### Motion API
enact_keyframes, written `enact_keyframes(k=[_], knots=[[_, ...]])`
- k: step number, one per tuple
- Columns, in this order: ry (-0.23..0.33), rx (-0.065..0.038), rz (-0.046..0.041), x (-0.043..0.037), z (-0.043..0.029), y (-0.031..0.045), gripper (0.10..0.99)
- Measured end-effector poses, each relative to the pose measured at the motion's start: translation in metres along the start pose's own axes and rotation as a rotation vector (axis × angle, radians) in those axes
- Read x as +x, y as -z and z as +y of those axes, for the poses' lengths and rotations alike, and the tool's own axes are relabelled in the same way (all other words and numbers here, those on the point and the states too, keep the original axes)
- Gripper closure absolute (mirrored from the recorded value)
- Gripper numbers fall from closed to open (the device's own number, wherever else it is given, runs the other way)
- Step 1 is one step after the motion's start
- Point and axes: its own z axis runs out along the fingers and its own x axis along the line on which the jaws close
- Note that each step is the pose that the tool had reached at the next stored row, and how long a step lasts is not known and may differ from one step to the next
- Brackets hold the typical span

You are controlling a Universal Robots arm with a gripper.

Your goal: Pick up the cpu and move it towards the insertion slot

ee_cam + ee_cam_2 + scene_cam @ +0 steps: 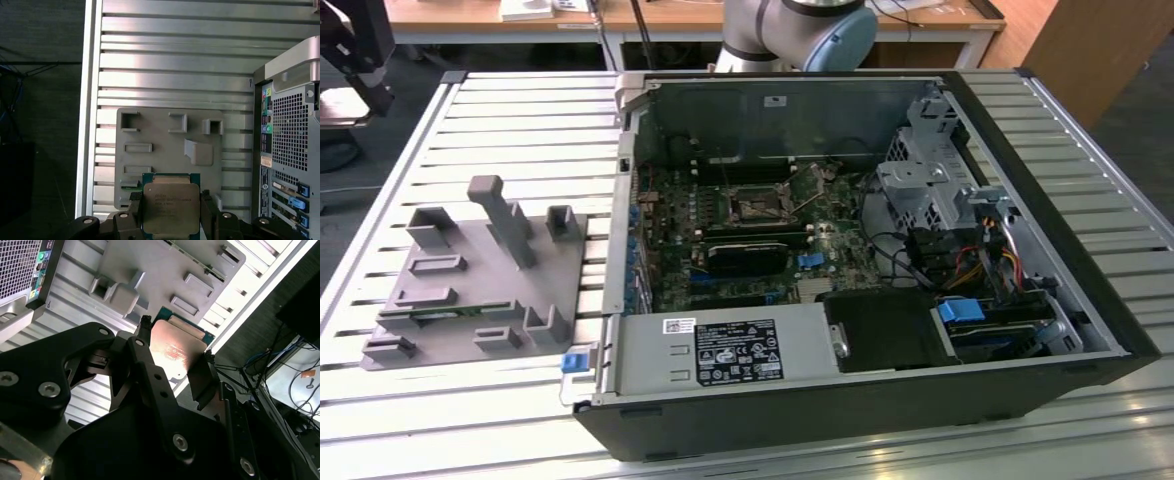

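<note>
Cpu (171, 209): clamped flat between the fingers of the claw (170, 198), clear above the grey fixture (160, 135) on the slatted worktop (175, 65). Pick-up looks done and the transfer is in hand (a judgement). Insertion slot (757, 205): inside the open computer case (761, 100), well apart, so reaching it calls for a level carry.

Bright even light; glare streaks on slatted tabletop (467, 415); warm reflection on cpu (175, 347); case (761, 110) interior in shadow
</note>
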Motion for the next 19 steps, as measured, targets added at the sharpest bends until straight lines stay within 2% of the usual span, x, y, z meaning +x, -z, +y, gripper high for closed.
enact_keyframes(k=[19], knots=[[0.000, 0.000, 0.0000, -0.0107, -0.0002, 0.0000, 0.545]])
